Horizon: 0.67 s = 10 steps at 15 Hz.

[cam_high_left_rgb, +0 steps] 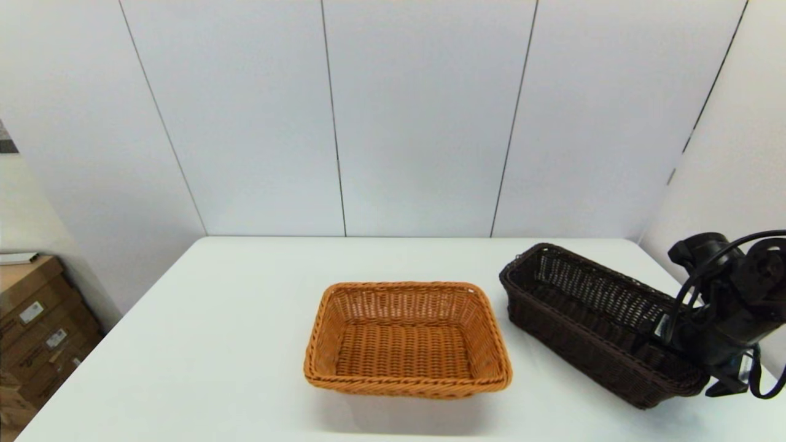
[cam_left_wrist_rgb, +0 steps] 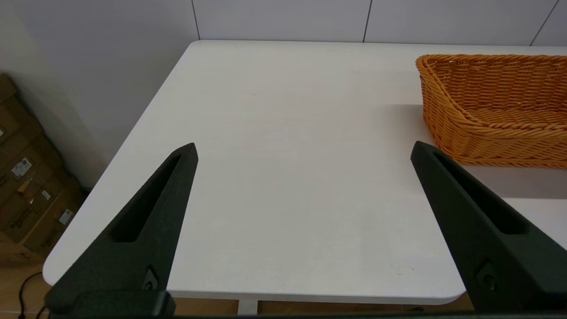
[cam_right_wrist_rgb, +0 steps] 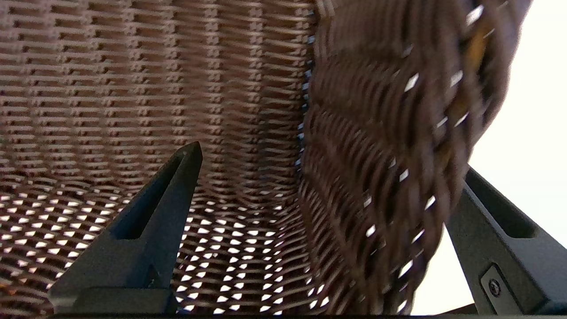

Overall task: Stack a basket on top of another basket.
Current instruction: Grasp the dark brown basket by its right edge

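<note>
- The dark basket (cam_high_left_rgb: 589, 319) is sitting at the right side of the white table (cam_high_left_rgb: 202, 344), turned at an angle, its far corner pointing towards the back wall and its near end reaching towards the table's right edge
- The right gripper (cam_right_wrist_rgb: 328, 195) is working at that near end, the arm coming in from the right; in the head view its black body (cam_high_left_rgb: 731, 307) is covering the basket's near corner
- In the right wrist view one finger (cam_right_wrist_rgb: 150, 230) is lying inside the basket against the open weave, and the other finger (cam_right_wrist_rgb: 500, 235) is standing outside; the end wall and braided rim (cam_right_wrist_rgb: 390, 146) are passing between the two
- The fingers are standing wide, straddling that wall; whether they are pressing on it, I cannot tell
- The orange basket (cam_high_left_rgb: 408, 337) is resting flat near the middle of the table, open side up; the two baskets are standing just beside each other, a strip of bare table showing between them
- The left gripper (cam_left_wrist_rgb: 303, 150) is hanging over the near left part of the table, fingers spread wide with nothing between them; the orange basket (cam_left_wrist_rgb: 491, 106) is showing off to one side of it
- Cardboard boxes (cam_high_left_rgb: 37, 319) are standing on the floor beyond the table's left edge
</note>
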Available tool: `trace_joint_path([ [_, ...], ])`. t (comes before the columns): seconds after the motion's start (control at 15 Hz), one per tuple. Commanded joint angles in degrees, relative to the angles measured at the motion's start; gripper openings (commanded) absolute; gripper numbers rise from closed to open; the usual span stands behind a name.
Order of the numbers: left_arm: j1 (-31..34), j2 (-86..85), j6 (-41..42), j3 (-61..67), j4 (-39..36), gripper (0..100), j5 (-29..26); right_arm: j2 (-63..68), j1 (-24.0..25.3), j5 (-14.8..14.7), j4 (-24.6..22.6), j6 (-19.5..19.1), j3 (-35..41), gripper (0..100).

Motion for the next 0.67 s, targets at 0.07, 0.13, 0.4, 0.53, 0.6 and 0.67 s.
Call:
trace_joint_path([
  [0.07,0.01,-0.01,-0.03,-0.01,0.03,100,0.02,0.37,-2.18,0.44,0.17,0.17,0.18,100],
  [0.13,0.01,0.07,-0.03,-0.01,0.03,100,0.02,0.29,-2.44,0.79,0.17,0.17,0.18,100],
  [0.4,0.01,0.07,-0.03,-0.01,0.03,100,0.02,0.99,-3.15,1.76,0.17,0.17,0.27,100],
  [0.53,0.01,0.07,-0.03,-0.01,0.03,100,0.02,1.43,-3.15,1.94,0.08,0.17,0.09,100],
  [0.6,0.01,0.07,-0.03,-0.01,0.03,100,0.02,1.78,-3.15,1.94,0.08,0.17,0.09,100],
  [0.67,0.01,-0.01,-0.03,-0.01,0.03,100,0.02,2.22,-3.15,1.85,-0.01,0.26,0.00,100],
])
